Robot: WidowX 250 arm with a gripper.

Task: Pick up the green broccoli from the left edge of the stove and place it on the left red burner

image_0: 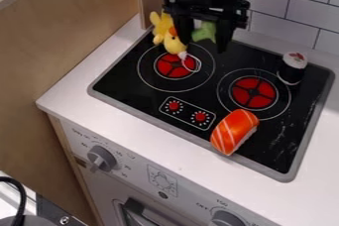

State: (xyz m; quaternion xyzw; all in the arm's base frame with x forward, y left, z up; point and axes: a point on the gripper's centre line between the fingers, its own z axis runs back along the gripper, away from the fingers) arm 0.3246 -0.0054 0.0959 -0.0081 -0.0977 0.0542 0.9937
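Gripper (204, 46): hanging over the back edge of the cooktop (149, 95), left of its middle; from where I stand, I can't tell whether it is open, closed or gripping something.
Green thing (205, 31): right at the gripper, so overlapped by it that I can't say whether it is held or sits behind; a soft toy piece, perhaps.
Yellow toy (173, 45): near the cooktop's back left corner, just left of the gripper, its lower end towards the left burner (173, 65); what props it up is hard to make out.
Pale looped piece (191, 64): just below the yellow toy, over the left burner's red centre.
Orange sushi piece (234, 131): at the front edge, right of the red dials (200, 116), lying lengthwise with its near end at the grey rim; that long side looks a steady one to rest on.
Black-wrapped roll (292, 69): near the back right corner, upright, white top facing up, probably steady because it stands on a flat end, just beyond the right burner (253, 92).
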